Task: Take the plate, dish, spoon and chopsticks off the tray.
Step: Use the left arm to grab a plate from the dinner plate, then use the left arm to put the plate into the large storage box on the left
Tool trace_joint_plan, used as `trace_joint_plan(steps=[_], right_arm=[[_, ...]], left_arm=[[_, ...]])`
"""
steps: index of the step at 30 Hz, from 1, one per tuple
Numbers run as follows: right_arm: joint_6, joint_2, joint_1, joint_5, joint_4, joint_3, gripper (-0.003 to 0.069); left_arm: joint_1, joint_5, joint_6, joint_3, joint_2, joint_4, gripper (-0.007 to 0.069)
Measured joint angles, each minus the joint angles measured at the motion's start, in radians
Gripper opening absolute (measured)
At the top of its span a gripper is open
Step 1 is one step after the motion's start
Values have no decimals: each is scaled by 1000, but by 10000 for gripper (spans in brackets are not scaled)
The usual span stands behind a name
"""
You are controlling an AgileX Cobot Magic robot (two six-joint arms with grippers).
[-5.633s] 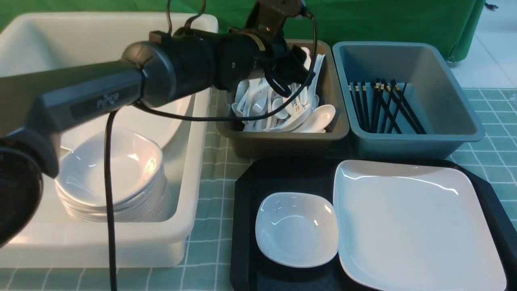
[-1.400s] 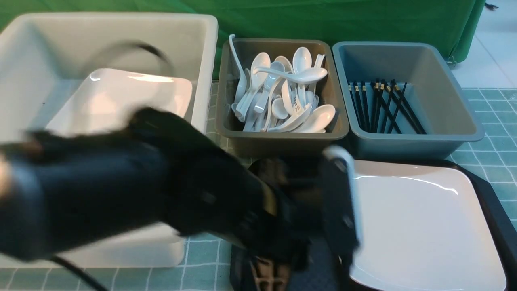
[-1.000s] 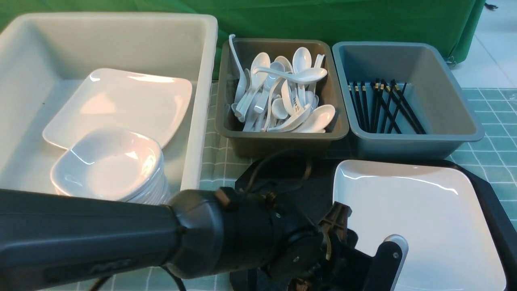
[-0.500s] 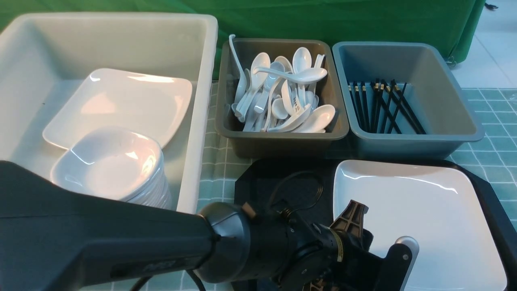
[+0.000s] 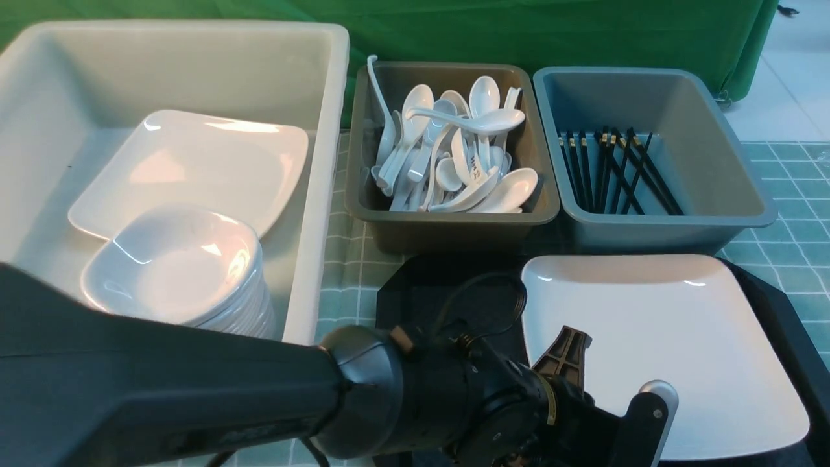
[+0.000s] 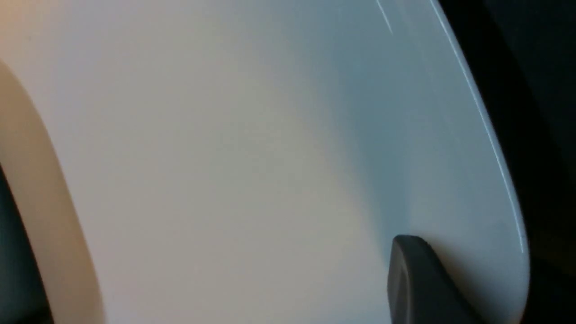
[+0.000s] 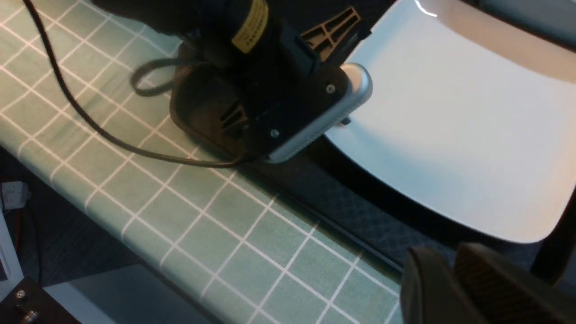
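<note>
On the tray [image 5: 421,292] I count one plate [image 5: 661,337]; left gripper [image 7: 344,118], arm stretched low, pinches its edge; can't tell the right gripper's state.

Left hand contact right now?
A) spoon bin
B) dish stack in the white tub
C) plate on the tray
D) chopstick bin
C: the left hand is at the near left edge of the plate. One finger lies on the plate's white surface, and that edge stands clear of the tray.
</note>
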Motion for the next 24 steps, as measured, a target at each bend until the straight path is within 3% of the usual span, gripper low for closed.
trace_joint_plan(steps=[6, 16, 18, 24], right_arm=[[0, 0, 0, -5, 0, 0, 139], [16, 0, 0, -138, 0, 0, 141], [31, 0, 0, -173, 0, 0, 141], [44, 0, 0, -282, 0, -1, 142]], left_arm=[[-40, 123, -82, 7, -210, -36, 35], [-40, 226, -154, 15, -489, -46, 29], [-40, 229, -190, 16, -528, 7, 30], [55, 262, -515, 12, -644, 403, 32]])
